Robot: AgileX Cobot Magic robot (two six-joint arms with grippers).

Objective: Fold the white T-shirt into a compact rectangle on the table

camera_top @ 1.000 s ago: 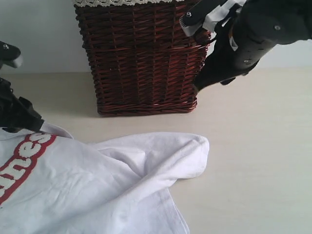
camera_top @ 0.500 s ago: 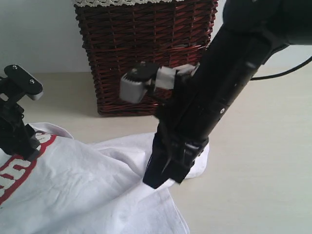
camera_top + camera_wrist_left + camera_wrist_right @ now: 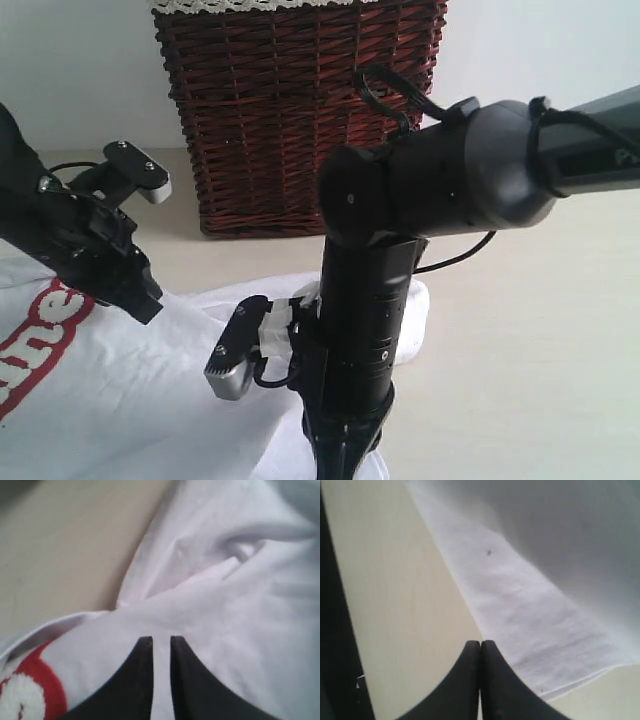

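Looking from outside, the white T-shirt (image 3: 120,400) lies rumpled on the counter (image 3: 530,330), nearer your left side. Left wrist view: your left fingers (image 3: 132,685) sit almost together, empty above the cloth. Right wrist view: your right fingers (image 3: 465,680) press together at the hem, shirt beyond.

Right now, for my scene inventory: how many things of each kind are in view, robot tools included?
white T-shirt: 1
wicker basket: 1
table: 1
tools: 2, the left tool and the right tool
Total: 5
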